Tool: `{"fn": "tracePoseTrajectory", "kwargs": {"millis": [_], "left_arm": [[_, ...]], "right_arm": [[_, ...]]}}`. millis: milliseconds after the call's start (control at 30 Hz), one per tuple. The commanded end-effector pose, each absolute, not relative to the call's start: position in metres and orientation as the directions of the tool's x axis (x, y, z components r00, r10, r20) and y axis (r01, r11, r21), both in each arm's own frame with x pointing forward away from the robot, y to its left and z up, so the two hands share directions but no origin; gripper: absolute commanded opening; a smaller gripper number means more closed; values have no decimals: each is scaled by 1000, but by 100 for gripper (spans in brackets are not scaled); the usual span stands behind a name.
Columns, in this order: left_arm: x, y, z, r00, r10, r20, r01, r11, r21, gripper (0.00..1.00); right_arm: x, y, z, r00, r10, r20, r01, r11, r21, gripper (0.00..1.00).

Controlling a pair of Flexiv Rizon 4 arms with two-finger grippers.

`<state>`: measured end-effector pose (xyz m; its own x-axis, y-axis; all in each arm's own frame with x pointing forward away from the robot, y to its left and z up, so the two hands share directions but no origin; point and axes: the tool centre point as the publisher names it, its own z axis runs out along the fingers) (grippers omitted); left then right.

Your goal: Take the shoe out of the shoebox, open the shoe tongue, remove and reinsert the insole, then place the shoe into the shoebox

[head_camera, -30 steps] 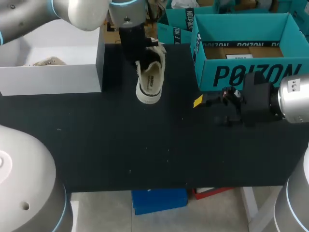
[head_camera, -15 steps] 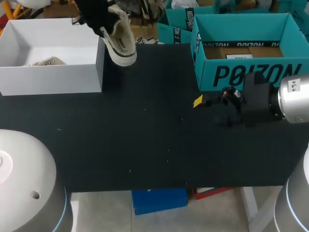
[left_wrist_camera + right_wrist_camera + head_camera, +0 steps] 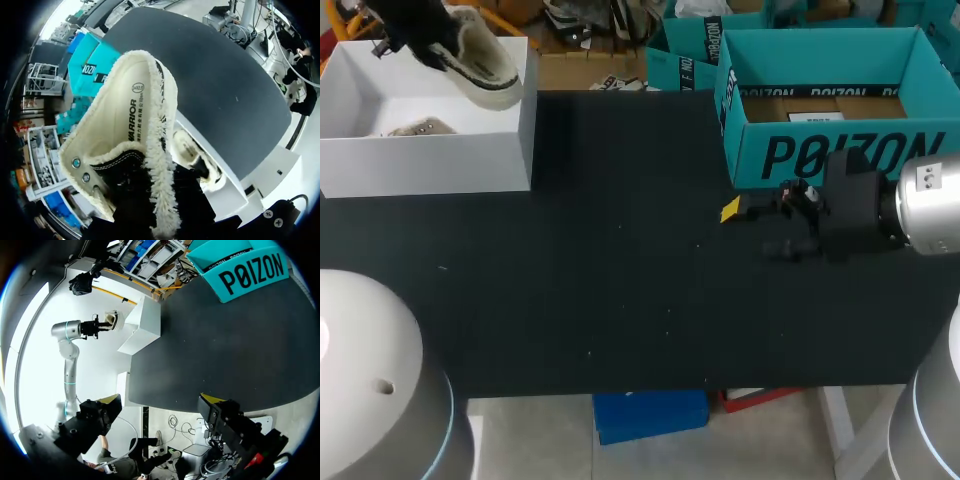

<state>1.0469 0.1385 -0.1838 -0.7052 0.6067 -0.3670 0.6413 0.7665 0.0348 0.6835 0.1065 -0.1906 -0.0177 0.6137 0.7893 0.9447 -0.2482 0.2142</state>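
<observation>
A cream shoe (image 3: 485, 65) with fleece lining and a white sole hangs over the right part of the white shoebox (image 3: 420, 165), at the back left of the table. My left gripper (image 3: 438, 42) is shut on it. In the left wrist view the shoe (image 3: 132, 130) fills the space ahead of the gripper and hides its fingers; the shoebox (image 3: 220, 192) lies below. A second shoe (image 3: 420, 128) rests inside the box. My right gripper (image 3: 755, 230) stands open and holds nothing, high over the table in front of the teal box; its yellow tips (image 3: 112, 401) are spread wide.
A large teal open box (image 3: 820, 155) stands at the back right, just behind my right gripper. More teal boxes (image 3: 685, 55) sit behind the table's far edge. The black tabletop (image 3: 620, 270) stretches between the two boxes.
My left arm has carried the shoe from above the table's middle back and to the left, over the white shoebox. The right arm has not moved.
</observation>
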Motion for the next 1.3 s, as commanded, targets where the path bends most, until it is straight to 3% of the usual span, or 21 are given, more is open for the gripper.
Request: {"fn": "tracePoseTrajectory", "kwargs": {"millis": [33, 433, 1300], "left_arm": [[1073, 161, -200, -715, 554, -427, 615, 788, -6, 0], [1119, 198, -227, -797, 430, -424, 493, 869, -45, 0], [1123, 201, -237, -810, 419, -410, 481, 875, -58, 0]], "right_arm": [[684, 107, -191, -17, 614, 789, 945, -249, 214, 100], [684, 107, -191, -17, 614, 789, 945, -249, 214, 100], [684, 107, -191, -17, 614, 789, 945, -249, 214, 100]]}}
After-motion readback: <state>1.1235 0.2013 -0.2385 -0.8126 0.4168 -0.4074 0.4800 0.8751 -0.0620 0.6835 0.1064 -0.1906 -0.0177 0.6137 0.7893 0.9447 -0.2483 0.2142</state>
